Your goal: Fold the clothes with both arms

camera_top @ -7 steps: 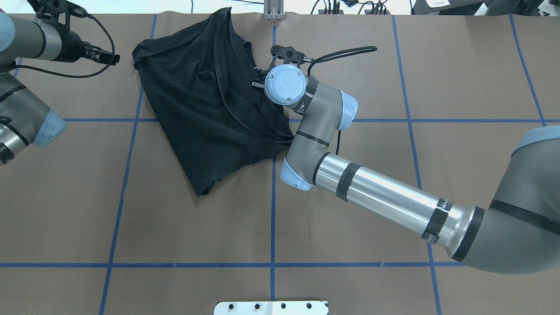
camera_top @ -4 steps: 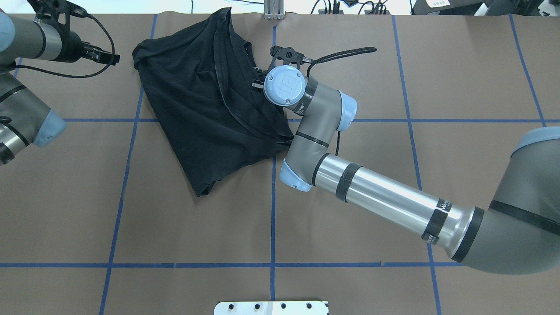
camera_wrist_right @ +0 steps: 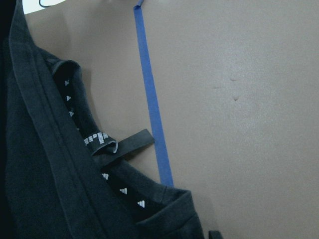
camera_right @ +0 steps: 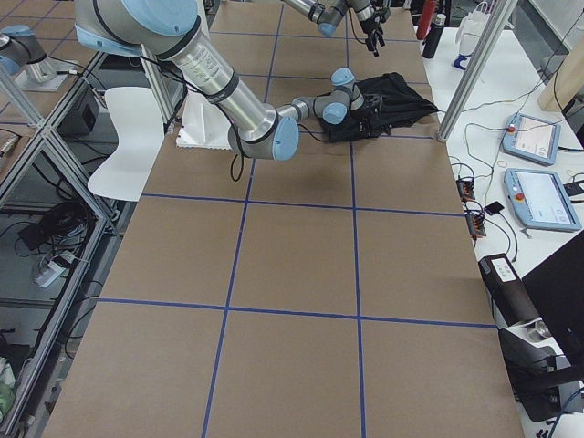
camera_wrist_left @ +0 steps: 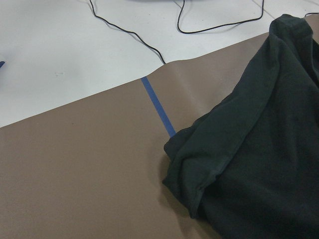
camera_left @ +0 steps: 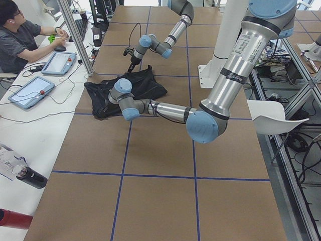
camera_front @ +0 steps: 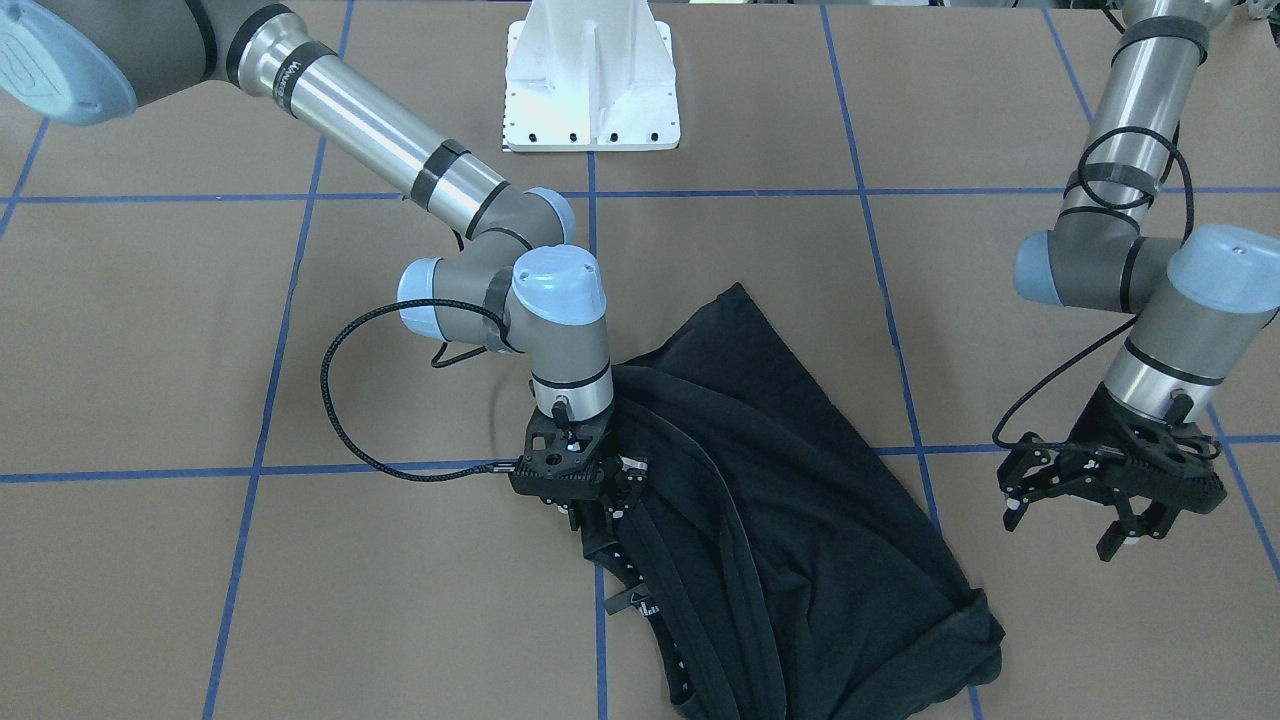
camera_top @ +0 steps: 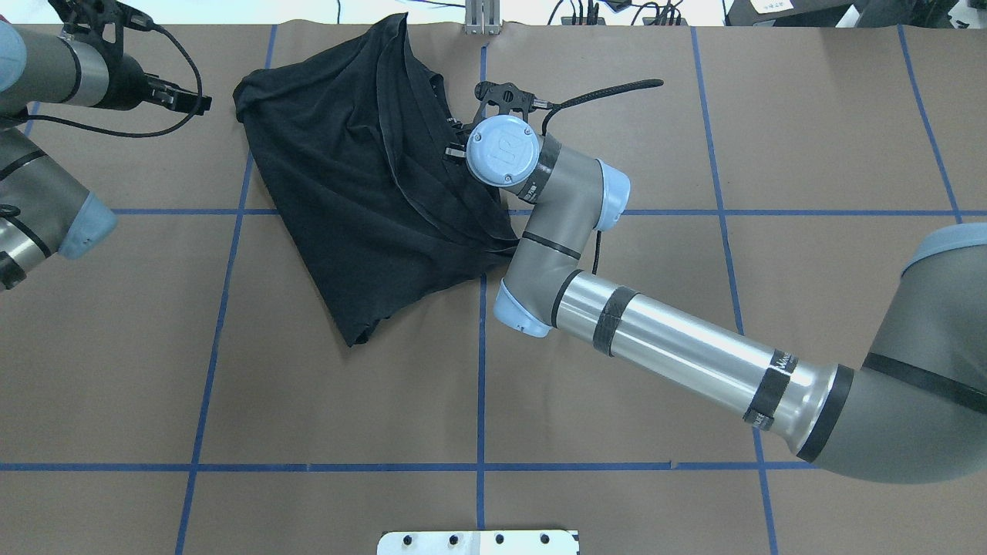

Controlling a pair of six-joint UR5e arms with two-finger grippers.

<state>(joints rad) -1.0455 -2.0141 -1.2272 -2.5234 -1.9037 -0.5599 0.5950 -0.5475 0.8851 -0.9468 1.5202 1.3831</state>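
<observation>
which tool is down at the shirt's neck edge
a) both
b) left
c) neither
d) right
d: the right tool sits at the neck edge of the shirt, while the left tool hangs open off to the side, clear of the cloth.

I am seeing the T-shirt (camera_top: 370, 177) lying on the table (camera_top: 725, 304), in the half far from the robot and a little to the left of the middle tape line (camera_top: 481, 370). The right gripper (camera_front: 598, 510) is standing at the shirt's right edge, by the collar (camera_wrist_right: 99, 144), almost over that line; I cannot tell if it is touching the cloth. The left gripper (camera_front: 1128, 535) is hanging left of the shirt, apart from it. The pedestal base (camera_front: 592, 80) is sitting at the near edge, in the middle.
</observation>
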